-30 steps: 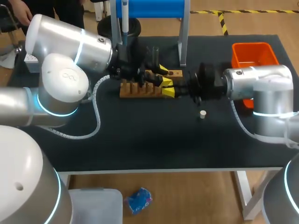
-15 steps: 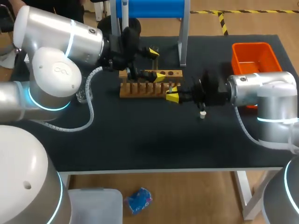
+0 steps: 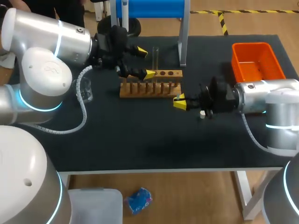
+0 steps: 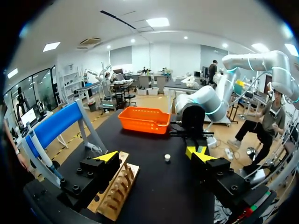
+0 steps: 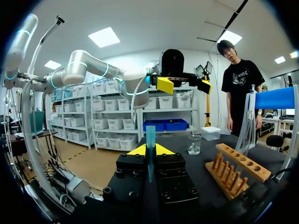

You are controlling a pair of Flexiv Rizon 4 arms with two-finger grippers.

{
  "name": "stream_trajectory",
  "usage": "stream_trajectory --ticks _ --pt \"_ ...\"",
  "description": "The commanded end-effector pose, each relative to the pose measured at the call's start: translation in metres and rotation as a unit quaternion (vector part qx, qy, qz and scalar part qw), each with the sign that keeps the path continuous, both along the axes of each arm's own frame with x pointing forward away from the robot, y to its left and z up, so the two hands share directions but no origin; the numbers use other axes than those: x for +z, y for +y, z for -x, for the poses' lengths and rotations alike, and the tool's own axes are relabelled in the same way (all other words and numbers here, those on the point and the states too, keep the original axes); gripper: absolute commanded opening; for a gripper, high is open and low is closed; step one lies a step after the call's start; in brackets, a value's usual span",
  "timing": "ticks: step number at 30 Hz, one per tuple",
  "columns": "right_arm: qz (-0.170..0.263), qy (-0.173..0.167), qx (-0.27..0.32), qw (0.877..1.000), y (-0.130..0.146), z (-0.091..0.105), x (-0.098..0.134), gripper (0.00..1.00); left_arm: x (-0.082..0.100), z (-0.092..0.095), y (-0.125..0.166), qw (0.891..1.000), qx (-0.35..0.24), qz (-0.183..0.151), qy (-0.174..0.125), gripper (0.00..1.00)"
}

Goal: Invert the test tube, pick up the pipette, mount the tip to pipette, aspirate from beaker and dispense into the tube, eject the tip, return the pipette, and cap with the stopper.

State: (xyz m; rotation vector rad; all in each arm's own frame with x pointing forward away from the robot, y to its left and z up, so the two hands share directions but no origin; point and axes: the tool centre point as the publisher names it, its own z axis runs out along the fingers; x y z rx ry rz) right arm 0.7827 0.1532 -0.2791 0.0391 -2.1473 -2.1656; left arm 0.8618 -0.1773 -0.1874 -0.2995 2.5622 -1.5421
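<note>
A clear test tube stands upright in the wooden rack. My left gripper hangs open just left of the tube, not touching it; in the left wrist view the same gripper has its fingers spread wide over the rack. My right gripper sits off the rack's right end, shut on a thin blue pipette tip. The white stopper lies on the mat beside the right arm. The pipette hangs on the blue stand. A glass beaker stands left of the rack.
An orange bin stands at the back right. The blue stand's legs rise just behind the rack. The left arm's cable loops over the mat near the beaker.
My left gripper opened, let go of the pipette tip and drew back to the left. My right gripper pulled away from the rack's right end toward the front right, staying shut.
</note>
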Motion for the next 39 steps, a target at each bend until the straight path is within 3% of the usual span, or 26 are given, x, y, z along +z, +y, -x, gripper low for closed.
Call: stream_trajectory --ticks 1,5,7,10,21,31,39 --pt "0.001 0.000 -0.001 1.000 0.000 0.001 0.001 0.00 -0.001 0.000 0.001 1.000 -0.001 0.002 -0.001 1.00" --pt "0.001 0.000 -0.001 1.000 0.000 0.001 0.001 0.00 -0.001 0.000 0.001 1.000 -0.001 0.002 -0.001 1.00" --pt "0.007 -0.002 -0.001 1.000 -0.006 0.003 -0.001 0.00 0.007 -0.010 0.007 1.000 0.017 0.007 -0.015 1.00" --pt "0.009 0.001 -0.001 1.000 -0.019 0.008 0.000 0.00 0.020 -0.027 0.018 0.998 0.045 0.044 -0.023 1.00" --pt "0.009 0.019 0.006 1.000 -0.064 0.026 0.005 0.00 0.043 -0.069 0.043 0.988 0.133 0.064 -0.039 1.00" --pt "0.008 0.028 0.035 0.999 -0.085 0.032 0.000 0.00 0.041 -0.093 0.054 0.964 0.255 0.055 -0.052 1.00" --pt "0.013 0.017 0.040 0.999 -0.088 0.032 0.000 0.00 0.040 -0.095 0.055 0.962 0.262 0.054 -0.044 1.00"
